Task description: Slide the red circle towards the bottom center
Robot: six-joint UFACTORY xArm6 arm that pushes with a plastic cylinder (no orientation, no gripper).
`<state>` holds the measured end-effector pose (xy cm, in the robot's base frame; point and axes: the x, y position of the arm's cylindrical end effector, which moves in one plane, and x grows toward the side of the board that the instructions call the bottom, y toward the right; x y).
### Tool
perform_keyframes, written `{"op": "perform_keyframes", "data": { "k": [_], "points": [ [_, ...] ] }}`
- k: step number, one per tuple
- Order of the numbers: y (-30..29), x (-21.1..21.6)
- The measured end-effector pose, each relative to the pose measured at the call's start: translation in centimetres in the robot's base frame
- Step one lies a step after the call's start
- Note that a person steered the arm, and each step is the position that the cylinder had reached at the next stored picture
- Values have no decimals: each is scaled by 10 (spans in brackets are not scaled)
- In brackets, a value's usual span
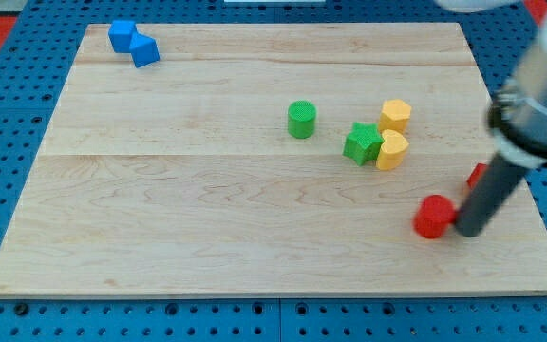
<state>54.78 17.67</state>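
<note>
The red circle (433, 217) is a short red cylinder at the view's lower right of the wooden board (207, 218). My tip (467, 230) rests on the board right against the red circle's right side. The dark rod rises from there up and to the right to the arm's blurred body (539, 104). A second red block (478, 175) is mostly hidden behind the rod, so its shape cannot be made out.
A green cylinder (301, 120) stands near the middle. A green star (361, 142) touches a yellow block (391, 150), with a yellow hexagon (396, 115) just above. Two blue blocks (122, 35) (144, 50) sit at the top left. The board's right edge is close to my tip.
</note>
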Motion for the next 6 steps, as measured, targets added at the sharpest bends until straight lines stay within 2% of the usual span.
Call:
{"op": "perform_keyframes", "data": {
  "k": [1, 2, 5, 6],
  "points": [
    [-38, -13],
    [-45, -28],
    [-11, -29],
    [15, -45]
  ]
}}
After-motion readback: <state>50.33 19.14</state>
